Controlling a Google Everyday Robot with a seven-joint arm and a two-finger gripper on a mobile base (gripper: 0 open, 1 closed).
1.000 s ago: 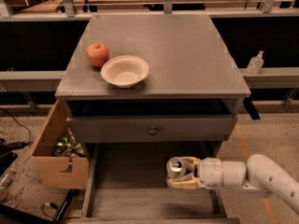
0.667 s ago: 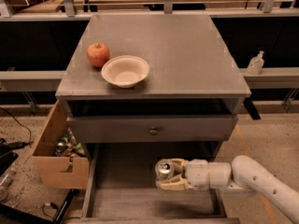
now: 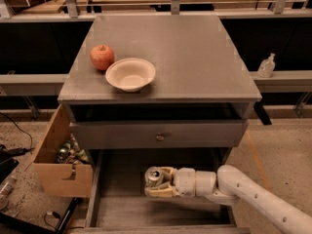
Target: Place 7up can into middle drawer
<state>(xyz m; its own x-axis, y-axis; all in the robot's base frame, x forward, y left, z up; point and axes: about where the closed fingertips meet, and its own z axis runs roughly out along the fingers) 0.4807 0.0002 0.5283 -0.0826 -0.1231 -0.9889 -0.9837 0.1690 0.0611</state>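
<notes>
The 7up can (image 3: 154, 177), white and green with a silver top, is held upright in my gripper (image 3: 158, 183) over the open middle drawer (image 3: 117, 213). The gripper's tan fingers (image 3: 162, 193) are shut around the can's sides. My white arm (image 3: 253, 196) reaches in from the lower right. The can sits above the drawer's plank floor, left of centre; I cannot tell if it touches the floor.
A grey drawer front with a round knob (image 3: 160, 137) is above the open drawer. On the cabinet top stand a red apple (image 3: 102, 57) and a cream bowl (image 3: 130, 74). A tan cardboard box (image 3: 61, 160) with cans stands at the left. A bottle (image 3: 266, 66) is on the right shelf.
My gripper has carried the can leftward over the drawer, from right of centre to left of centre. The arm has reached further in.
</notes>
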